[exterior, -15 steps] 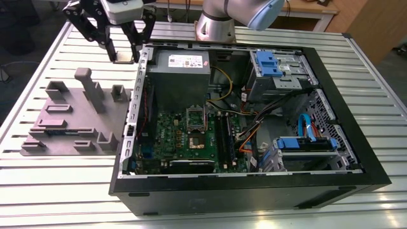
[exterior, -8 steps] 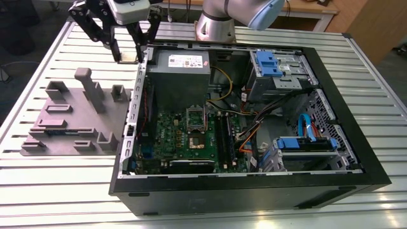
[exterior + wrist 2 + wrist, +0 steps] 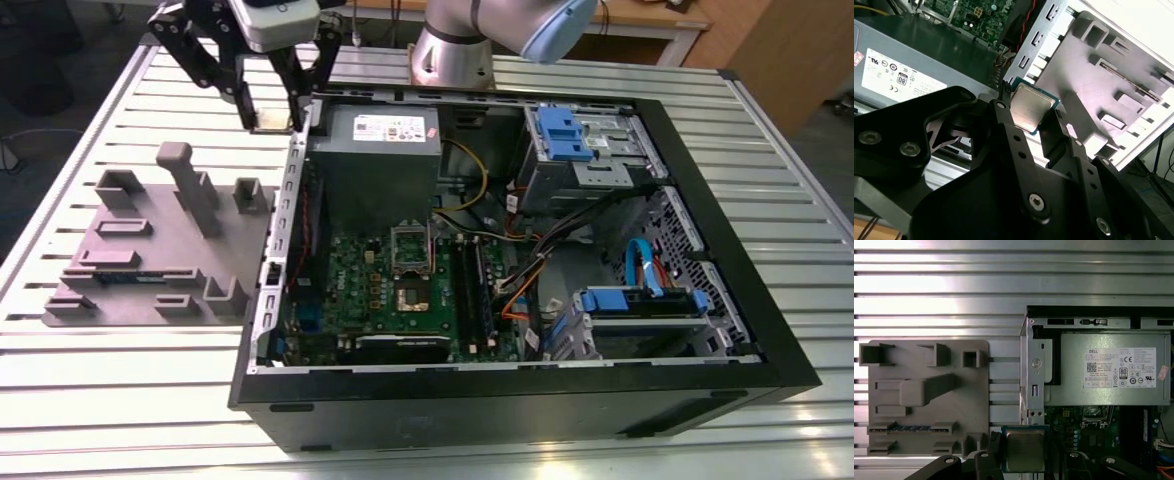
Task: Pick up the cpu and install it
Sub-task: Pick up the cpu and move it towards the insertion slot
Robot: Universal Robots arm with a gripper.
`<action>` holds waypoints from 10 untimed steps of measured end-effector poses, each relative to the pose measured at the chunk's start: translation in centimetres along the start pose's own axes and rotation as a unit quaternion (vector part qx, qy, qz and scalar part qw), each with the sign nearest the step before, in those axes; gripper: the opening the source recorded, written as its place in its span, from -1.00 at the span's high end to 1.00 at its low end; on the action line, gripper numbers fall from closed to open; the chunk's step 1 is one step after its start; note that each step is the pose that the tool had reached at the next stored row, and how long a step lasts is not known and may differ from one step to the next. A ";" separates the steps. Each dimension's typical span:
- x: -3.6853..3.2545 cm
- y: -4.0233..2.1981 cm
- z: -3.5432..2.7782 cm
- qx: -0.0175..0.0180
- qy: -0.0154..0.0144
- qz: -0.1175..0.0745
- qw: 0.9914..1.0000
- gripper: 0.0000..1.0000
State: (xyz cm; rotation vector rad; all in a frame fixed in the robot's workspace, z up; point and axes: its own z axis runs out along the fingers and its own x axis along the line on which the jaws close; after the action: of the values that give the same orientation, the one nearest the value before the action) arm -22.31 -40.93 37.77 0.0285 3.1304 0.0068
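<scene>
Two jaws pinch the cpu [image 3: 1030,111] by opposite edges, beside the computer case [image 3: 521,400]. It seems light, stiff and slick-topped, perhaps fragile underneath, so the edges are the safe hold.

The silver arm [image 3: 451,55] has pale-blue caps [image 3: 554,30] and a black, screw-studded claw [image 3: 275,120].

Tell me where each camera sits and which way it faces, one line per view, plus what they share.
Exterior view: off the arm, up high, looking down on the open computer case; arm and gripper show.
First wrist view: on the wrist, facing straight down at the table; gripper shows.
Second wrist view: on the wrist, looking slantwise along the fingers.
Shared: both wrist views show the cpu gripped and the grey holder.
</scene>
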 end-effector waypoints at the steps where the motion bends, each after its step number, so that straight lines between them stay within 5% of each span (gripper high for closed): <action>1: -0.05 0.00 0.00 0.000 0.000 0.000 1.000 0.06; 10: -0.58 0.01 0.02 0.000 0.000 0.000 1.000 0.06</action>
State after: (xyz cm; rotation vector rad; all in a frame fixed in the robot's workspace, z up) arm -21.73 -40.93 37.76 0.0285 3.1304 0.0068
